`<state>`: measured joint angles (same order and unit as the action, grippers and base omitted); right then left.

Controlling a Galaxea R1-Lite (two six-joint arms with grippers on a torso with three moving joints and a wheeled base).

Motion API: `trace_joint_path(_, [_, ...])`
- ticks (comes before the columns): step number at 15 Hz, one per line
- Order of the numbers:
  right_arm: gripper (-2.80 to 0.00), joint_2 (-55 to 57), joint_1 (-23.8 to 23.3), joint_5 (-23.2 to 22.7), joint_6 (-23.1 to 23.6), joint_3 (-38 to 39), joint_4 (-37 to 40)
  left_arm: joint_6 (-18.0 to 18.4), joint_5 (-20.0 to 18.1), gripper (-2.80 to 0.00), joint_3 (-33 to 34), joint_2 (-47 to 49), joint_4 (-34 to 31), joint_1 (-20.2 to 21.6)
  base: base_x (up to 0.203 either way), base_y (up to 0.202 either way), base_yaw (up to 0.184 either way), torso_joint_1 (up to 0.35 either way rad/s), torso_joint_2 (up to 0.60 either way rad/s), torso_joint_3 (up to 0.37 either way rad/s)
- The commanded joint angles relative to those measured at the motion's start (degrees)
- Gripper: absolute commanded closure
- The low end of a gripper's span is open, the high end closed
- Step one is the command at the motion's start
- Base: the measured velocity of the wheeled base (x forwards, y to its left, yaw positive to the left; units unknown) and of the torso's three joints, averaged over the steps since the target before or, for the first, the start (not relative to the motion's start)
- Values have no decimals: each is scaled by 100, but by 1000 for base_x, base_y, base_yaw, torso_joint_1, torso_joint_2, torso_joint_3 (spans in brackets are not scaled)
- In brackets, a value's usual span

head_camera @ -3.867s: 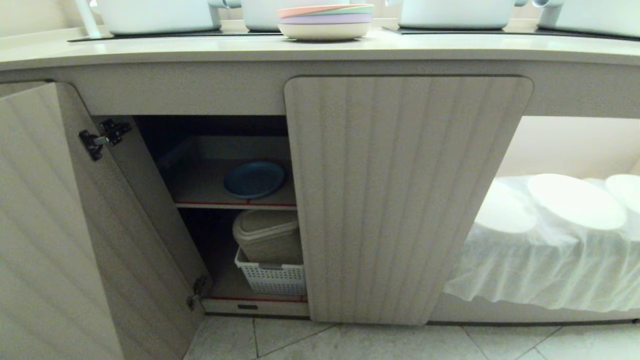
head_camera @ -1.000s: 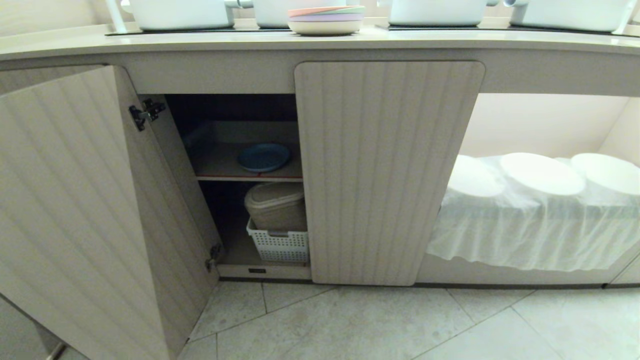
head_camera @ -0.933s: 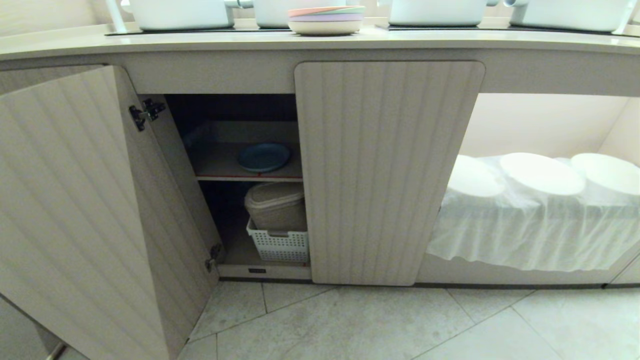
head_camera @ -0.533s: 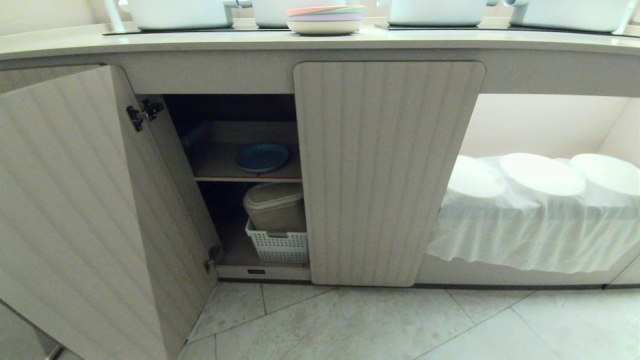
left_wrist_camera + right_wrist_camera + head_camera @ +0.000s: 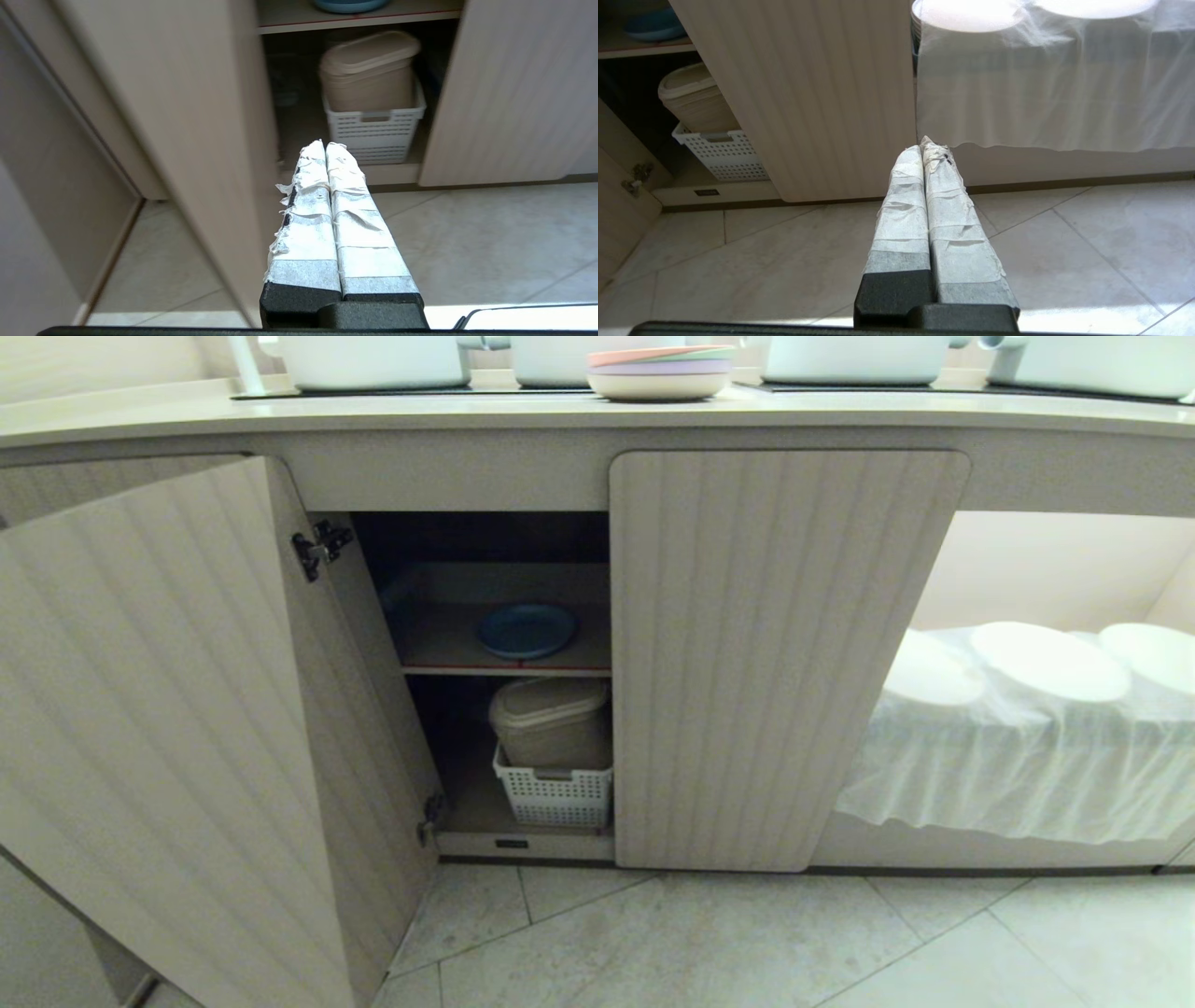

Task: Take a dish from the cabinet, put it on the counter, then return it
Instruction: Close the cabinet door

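The blue dish point(image 5: 527, 630) lies on the inner shelf of the cabinet point(image 5: 789, 653), whose left door point(image 5: 168, 709) hangs open while the right door is shut. Its rim also shows in the left wrist view point(image 5: 350, 4) and the right wrist view point(image 5: 654, 27). The cream counter point(image 5: 467, 415) runs along the top. Neither arm shows in the head view. My left gripper point(image 5: 325, 145) is shut and empty, held low over the floor tiles in front of the open compartment. My right gripper point(image 5: 926, 145) is shut and empty, before the closed door.
A beige lidded bin point(image 5: 551, 719) sits in a white slotted basket point(image 5: 555, 795) under the shelf. A pink-topped stack of pastel plates point(image 5: 660, 371) and white pots point(image 5: 373, 359) stand on the counter. White cloth point(image 5: 1018, 756) covers round shapes on the right.
The whole view has slid to the right, so my base has shifted left; since several seconds ago I have also backed away from the cabinet. The dish has kept still; the arms have moved along with my base.
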<state>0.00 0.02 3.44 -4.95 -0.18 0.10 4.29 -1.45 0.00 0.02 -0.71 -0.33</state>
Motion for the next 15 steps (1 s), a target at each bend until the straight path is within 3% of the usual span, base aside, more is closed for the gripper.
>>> trace_joint_path(1, [0, 0, -1, -1, 0, 1, -1, 2, -4, 0, 0, -2, 0, -2, 0, 198, -4, 1, -1, 2])
trace_joint_path(11, [0, 0, 5, -1, -2, 1, -1, 2, 4, 0, 0, -2, -8, 5, 0, 193, 0, 3, 3, 1])
trace_joint_path(15, [0, 0, 6, -1, -6, 1, -1, 10, 4, 0, 0, -2, -8, -2, 0, 54, 0, 1, 1, -1])
